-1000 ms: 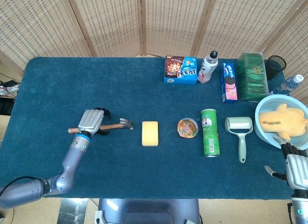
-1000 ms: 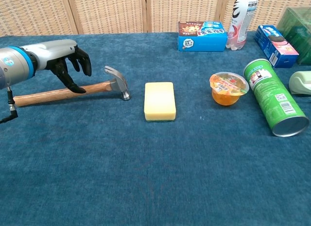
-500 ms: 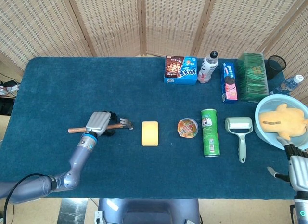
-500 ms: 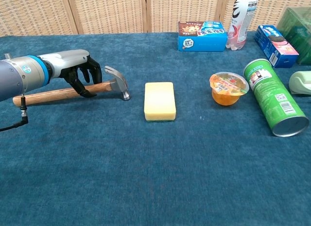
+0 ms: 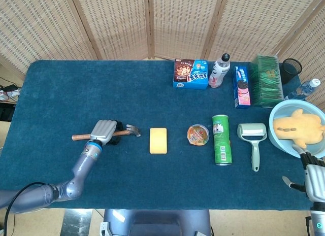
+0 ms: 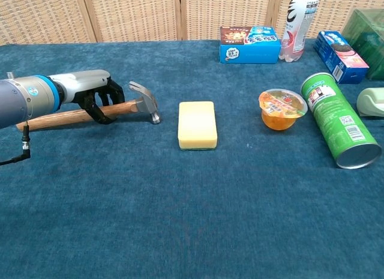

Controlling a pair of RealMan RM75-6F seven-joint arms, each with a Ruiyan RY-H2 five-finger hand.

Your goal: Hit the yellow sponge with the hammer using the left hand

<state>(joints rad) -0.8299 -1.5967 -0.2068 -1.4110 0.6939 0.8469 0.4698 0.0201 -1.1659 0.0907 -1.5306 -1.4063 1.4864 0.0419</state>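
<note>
The left hand (image 6: 96, 94) curls its fingers around the hammer (image 6: 129, 105) handle; bare tabletop (image 5: 61, 94) separates the hammer head from the sponge (image 6: 197, 124).

The right hand (image 5: 315, 177) waits at the table's near right corner, fingers apart.

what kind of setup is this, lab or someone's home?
Most likely a lab or demo staging area, not a home: a table covered in dark blue cloth, woven rattan screen panels as a backdrop, and unrelated test items in a row, such as the yellow rectangular sponge and green cylindrical chip can.
</note>
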